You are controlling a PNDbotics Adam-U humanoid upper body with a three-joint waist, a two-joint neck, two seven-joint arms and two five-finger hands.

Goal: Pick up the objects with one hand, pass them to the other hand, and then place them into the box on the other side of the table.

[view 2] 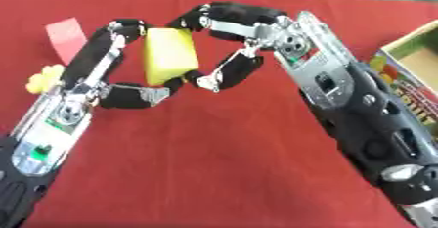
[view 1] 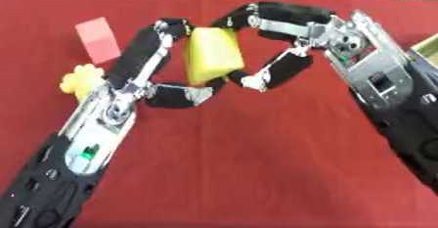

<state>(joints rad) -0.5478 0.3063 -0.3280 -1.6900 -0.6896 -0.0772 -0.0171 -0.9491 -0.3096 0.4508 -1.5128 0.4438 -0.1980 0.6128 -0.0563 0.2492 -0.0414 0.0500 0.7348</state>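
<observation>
Yellow block [view 1: 211, 56] is held above the red table [view 1: 256, 173], near mid-table, long axis roughly upright and slightly tilted. It is bracketed by both hands: left hand [view 1: 158, 68] is curled round it from the left, fingers over its top corner and thumb under its lower end; right hand [view 1: 282, 41] is curled against it from the right, fingertips touching its upper and lower ends. Handover judged in progress. Box [view 2: 410, 60] lies at the right edge, nearer the right arm. Pink block [view 1: 98, 40] and a yellow flower-shaped piece [view 1: 78, 79] lie on the cloth, left of the left hand. Room between hands and box is open cloth.
</observation>
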